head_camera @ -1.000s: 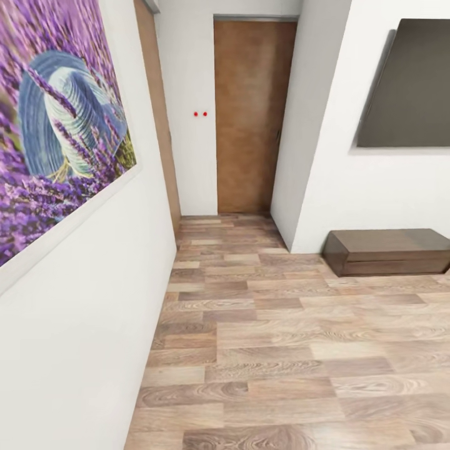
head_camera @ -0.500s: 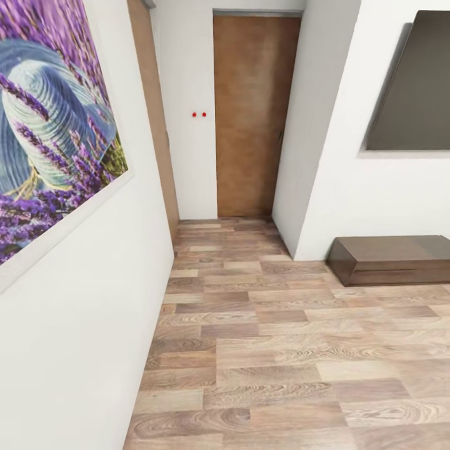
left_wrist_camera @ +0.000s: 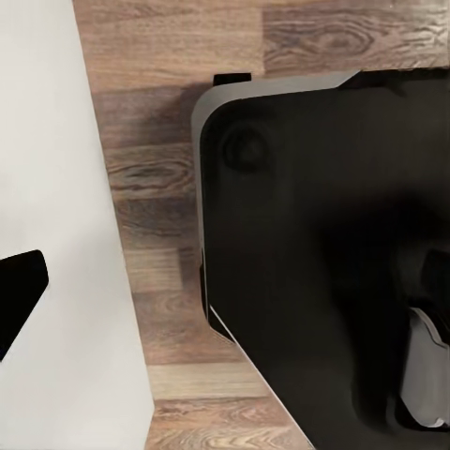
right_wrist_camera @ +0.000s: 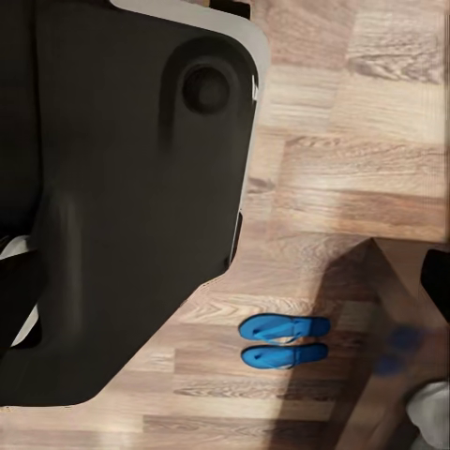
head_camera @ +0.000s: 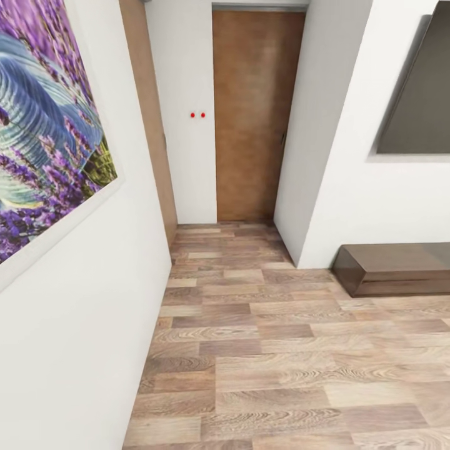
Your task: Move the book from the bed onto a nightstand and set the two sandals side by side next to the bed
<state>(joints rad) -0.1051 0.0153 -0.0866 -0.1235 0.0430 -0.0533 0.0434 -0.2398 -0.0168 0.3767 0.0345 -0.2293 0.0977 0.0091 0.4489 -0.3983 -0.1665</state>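
On the plank floor (right_wrist_camera: 375, 141): two blue sandals (right_wrist_camera: 283, 340), side by side, touching, beside dark wooden furniture (right_wrist_camera: 394, 375).
Ahead: brown door (head_camera: 256, 112), lavender picture (head_camera: 44, 125).
Fingers: spread cannot be told, either gripper.

The robot's base (left_wrist_camera: 309, 244) shows in the left wrist view as a broad, matte black slab with a rounded corner, a thin pale grey edge along its rim and a shallow round boss (left_wrist_camera: 244, 147) near that corner. A grey curved part (left_wrist_camera: 427, 361) sits in a dark recess toward one side, and a small black tab (left_wrist_camera: 232, 79) juts from the rim. In the right wrist view the base has the same black top, light grey rim (right_wrist_camera: 251, 56) and a round boss (right_wrist_camera: 206, 89) by the corner, with a raised ridge running along its surface.
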